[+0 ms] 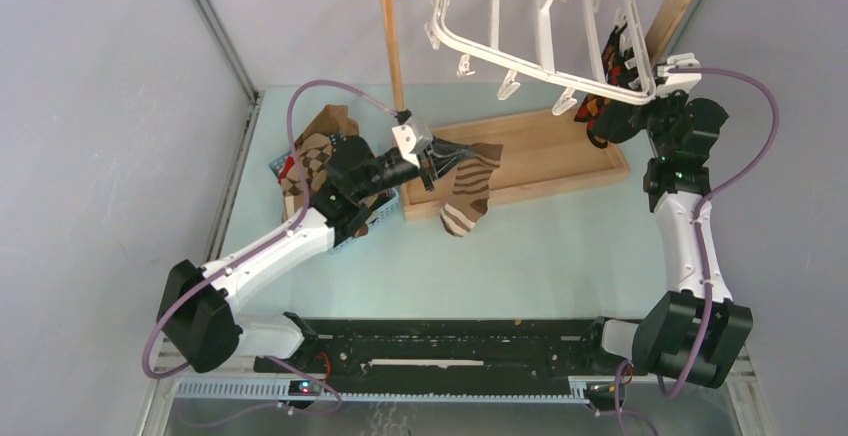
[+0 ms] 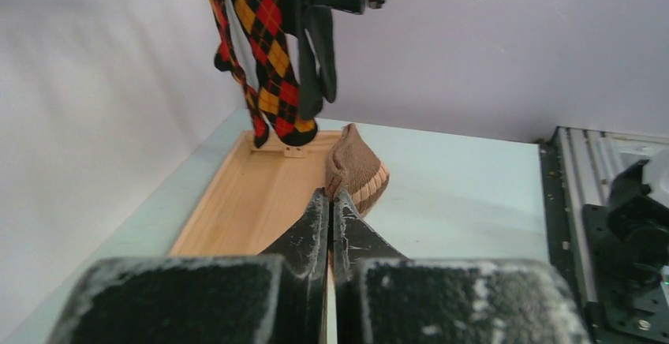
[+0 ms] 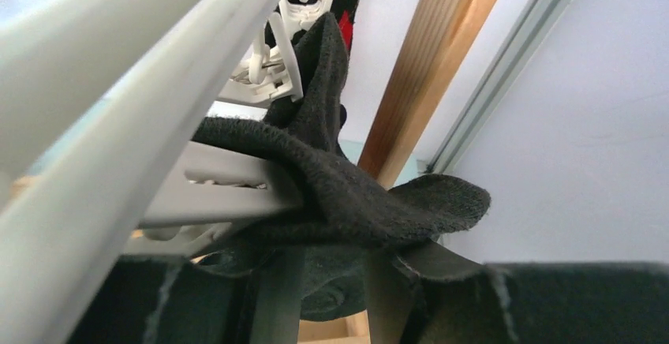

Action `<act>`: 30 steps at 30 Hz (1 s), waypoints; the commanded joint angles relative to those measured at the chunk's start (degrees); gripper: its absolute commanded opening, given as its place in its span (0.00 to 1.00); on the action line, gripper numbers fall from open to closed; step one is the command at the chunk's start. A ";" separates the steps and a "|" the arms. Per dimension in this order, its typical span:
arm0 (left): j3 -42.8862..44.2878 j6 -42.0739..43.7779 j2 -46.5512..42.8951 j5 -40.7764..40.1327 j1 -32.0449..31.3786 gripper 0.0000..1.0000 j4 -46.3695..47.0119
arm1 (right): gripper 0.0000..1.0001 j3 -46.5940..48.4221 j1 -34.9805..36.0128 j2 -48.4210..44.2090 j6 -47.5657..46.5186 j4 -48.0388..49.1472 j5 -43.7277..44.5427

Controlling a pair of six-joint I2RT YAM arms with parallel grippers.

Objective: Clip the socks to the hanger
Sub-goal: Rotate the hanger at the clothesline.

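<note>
A pale table (image 1: 560,256) is seen carrying a wooden rail stand (image 1: 560,156), from whose rail the white hanger (image 1: 545,36) is hung by its hook, tilted down toward the right. The left gripper (image 2: 329,198) is held over the near left part of the stand's tray with its jaws clenched on the cuff of a brown striped sock (image 1: 470,196), which hangs down in the air above the tray's near edge. The right gripper (image 3: 323,273) is raised to the hanger's right end; its jaws are parted, with a black sock (image 3: 347,194) bunched over and between them, and whether that sock is actually pinched cannot be told. The black sock is at a small white clip (image 3: 272,76) below the hanger bar. A red-orange argyle sock (image 2: 272,52) is hung from the same end. More socks (image 1: 310,151) are piled in a blue basket (image 1: 375,218) at the left
</note>
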 commanded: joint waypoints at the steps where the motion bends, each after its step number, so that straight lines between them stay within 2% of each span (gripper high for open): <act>1: 10.72 9.87 3.52 -1.53 -0.20 0.00 -8.25 | 0.39 2.70 -1.36 -4.60 2.37 -4.84 -6.74; 8: 21.84 13.74 11.11 1.30 -0.29 0.00 -12.47 | 0.52 2.60 -2.90 -8.82 2.63 -11.03 -13.91; 13: 24.50 13.76 13.12 2.34 -0.45 0.00 -11.97 | 0.67 2.56 -5.04 -12.31 1.70 -17.28 -18.38; 17: 25.67 13.78 14.26 3.21 -0.47 0.00 -11.73 | 0.74 1.43 -7.86 -15.48 0.84 -20.72 -22.50; 30: 30.38 13.61 18.50 5.96 -1.02 0.00 -11.76 | 0.82 0.93 -15.80 -22.83 -2.58 -32.68 -34.76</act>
